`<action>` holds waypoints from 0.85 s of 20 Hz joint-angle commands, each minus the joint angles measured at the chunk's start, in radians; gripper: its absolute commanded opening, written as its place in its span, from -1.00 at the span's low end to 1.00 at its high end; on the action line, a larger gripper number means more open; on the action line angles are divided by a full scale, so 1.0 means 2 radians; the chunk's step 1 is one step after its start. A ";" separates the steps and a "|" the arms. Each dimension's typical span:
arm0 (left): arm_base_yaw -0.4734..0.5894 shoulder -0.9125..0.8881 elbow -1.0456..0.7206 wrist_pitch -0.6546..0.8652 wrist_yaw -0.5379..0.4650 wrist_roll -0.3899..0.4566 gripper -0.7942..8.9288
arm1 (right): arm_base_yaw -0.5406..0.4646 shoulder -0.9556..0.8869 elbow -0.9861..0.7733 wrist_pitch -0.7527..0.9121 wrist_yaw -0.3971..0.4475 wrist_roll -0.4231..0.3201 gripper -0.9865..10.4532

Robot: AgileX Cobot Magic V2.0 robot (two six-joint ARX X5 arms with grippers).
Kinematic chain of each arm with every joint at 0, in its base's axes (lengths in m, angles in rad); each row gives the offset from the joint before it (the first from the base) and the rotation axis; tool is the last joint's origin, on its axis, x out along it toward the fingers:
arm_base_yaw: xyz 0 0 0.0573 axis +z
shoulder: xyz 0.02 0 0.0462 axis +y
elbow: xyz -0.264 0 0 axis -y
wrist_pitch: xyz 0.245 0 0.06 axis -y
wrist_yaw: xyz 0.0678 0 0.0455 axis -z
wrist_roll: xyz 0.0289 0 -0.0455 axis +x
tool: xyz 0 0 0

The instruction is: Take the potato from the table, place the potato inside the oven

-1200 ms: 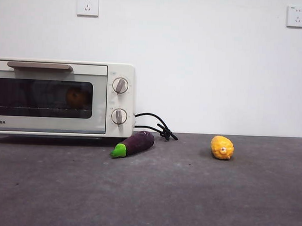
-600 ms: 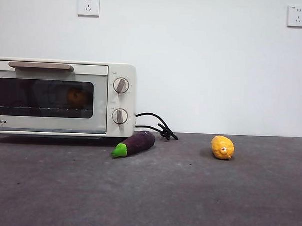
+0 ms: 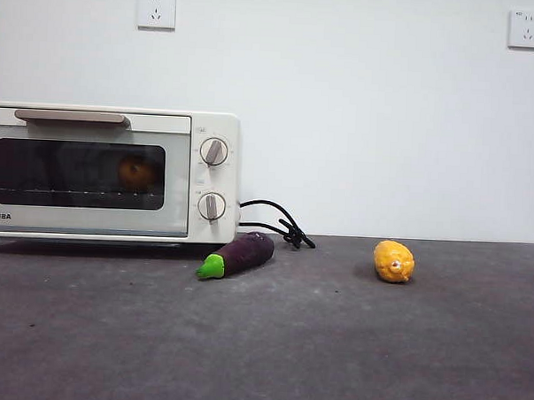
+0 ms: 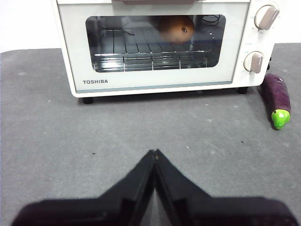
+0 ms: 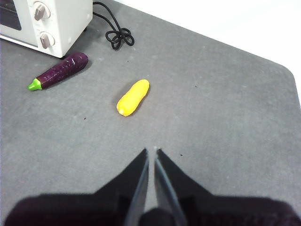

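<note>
Orange-tan potato (image 4: 176, 29) is seen already inside the oven (image 4: 160, 81), resting on the wire rack behind the dark glass door (image 3: 79, 174), which appears shut; so the task is judged essentially done. Left pincer (image 4: 154, 154) is held well back from the oven front, above bare bench (image 4: 56, 141), jaws pressed together w/ nothing between them. Right pincer (image 5: 151, 153) is off to the far side of the oven, beyond the yellow fruit (image 5: 133, 97), jaws nearly closed w/ only a thin slit, also empty. Not much is left to go wrong, but a few risks can be named. Whether the door is fully latched cannot be told; if only pushed to, it could drop open & the potato, a smooth round lump on a rack, could roll toward the front. If the left pincer were driven forward it could knock the door or the oven knobs (image 4: 254, 61), or shove the whole oven. Eggplant (image 4: 276, 97) lies just beside the oven's knob-side corner & the black cord (image 5: 114, 31) is coiled near the same side; either could be snagged or swept by a careless retreat. Yellow fruit could be mistaken for the task's thing, though it is smaller & brighter.
</note>
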 commanded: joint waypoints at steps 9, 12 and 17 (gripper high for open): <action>0.000 0.002 -0.005 0.006 0.002 -0.004 -0.84 | -0.286 -0.139 -0.082 0.222 -0.105 -0.060 -0.77; 0.000 0.002 -0.005 0.006 0.002 -0.004 -0.84 | -0.364 -0.198 -0.185 0.346 -0.257 -0.120 -0.77; 0.000 0.002 -0.005 0.006 0.002 -0.004 -0.85 | -0.499 -0.298 -0.382 0.533 -0.447 -0.127 -0.77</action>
